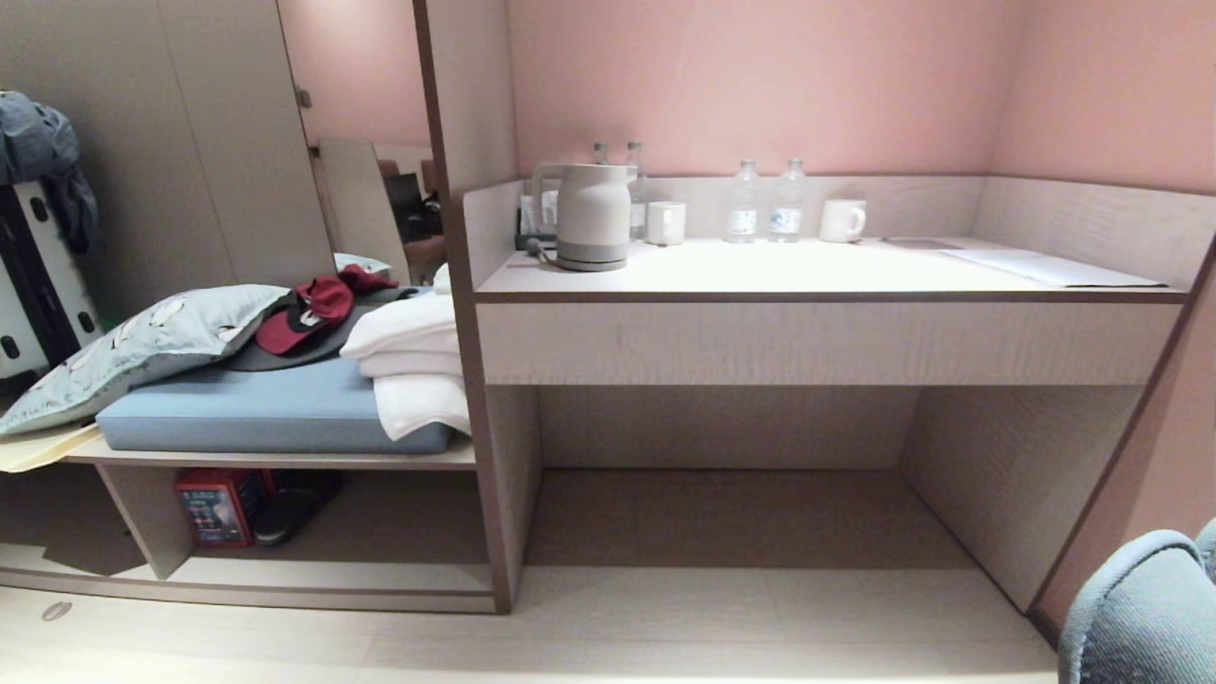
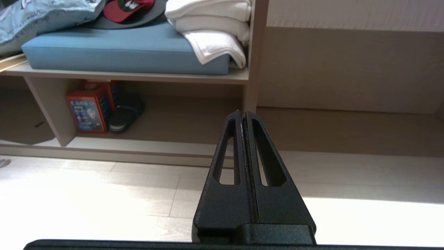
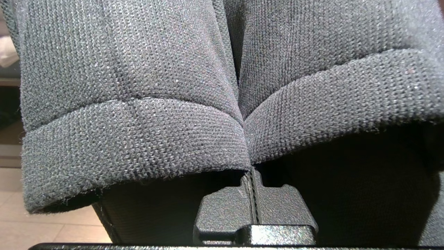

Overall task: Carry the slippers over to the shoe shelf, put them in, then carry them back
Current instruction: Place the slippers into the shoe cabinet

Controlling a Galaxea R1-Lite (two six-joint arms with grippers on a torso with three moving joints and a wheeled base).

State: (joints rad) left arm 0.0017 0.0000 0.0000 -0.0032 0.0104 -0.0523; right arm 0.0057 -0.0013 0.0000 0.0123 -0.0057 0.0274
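Slippers [image 3: 131, 104] fill the right wrist view, side by side, their inner edges pinched in the clenched right pincer [image 3: 252, 180]. Left pincer [image 2: 242, 116] is clenched on nothing above pale floor [image 2: 104, 194]. Beyond stands the shoe shelf [image 1: 285, 579], holding what seems a black shoe [image 1: 294, 508].

right hand [image 3: 252, 173] pinching slippers [image 3: 131, 104] together

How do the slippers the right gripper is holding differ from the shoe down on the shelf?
The slippers are grey knit fabric; the shoe is black and smooth-looking. The slippers hang as a pair, pinched in the right gripper; the shoe lies alone in the shoe shelf beside a red box.
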